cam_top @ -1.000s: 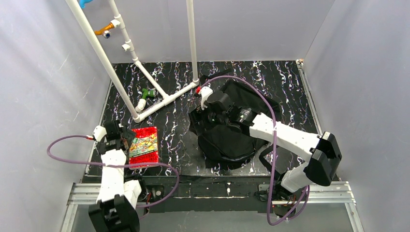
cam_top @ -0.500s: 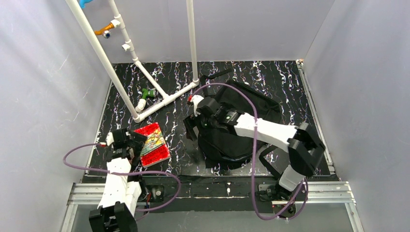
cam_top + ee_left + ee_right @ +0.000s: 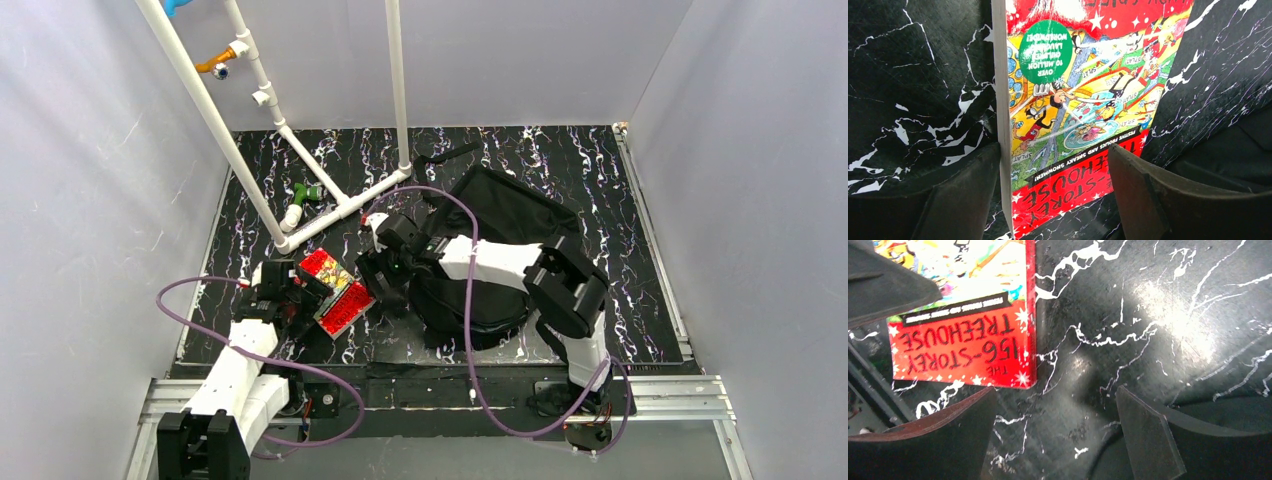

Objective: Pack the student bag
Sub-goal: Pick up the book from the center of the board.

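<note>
The bag (image 3: 505, 212) lies slumped to the right of the frame's middle, partly under the right arm, with a strap (image 3: 446, 155) trailing toward the back of the marbled table (image 3: 590, 160). Being soft black cloth, it will likely sag and fold rather than keep its shape. It looks bulky but not heavy, and the smooth table may let it slide when tugged. The sounder holds appear to be the rim of its opening or a strap, since flat cloth would bunch up. From here the opening cannot be made out. The right gripper (image 3: 383, 272) hangs just left of the bag, its jaws wide and holding nothing, over bare table between the bag and a red picture book (image 3: 338, 292). The left gripper (image 3: 300, 290) has one finger at the book's page edge and the other over its cover, but whether they press on it cannot be told. A white pipe frame (image 3: 250, 180) stands at upper left, a small green thing (image 3: 305, 192) beside it, both well apart from the bag. The right arm itself lies across the bag and would hinder loading.
</note>
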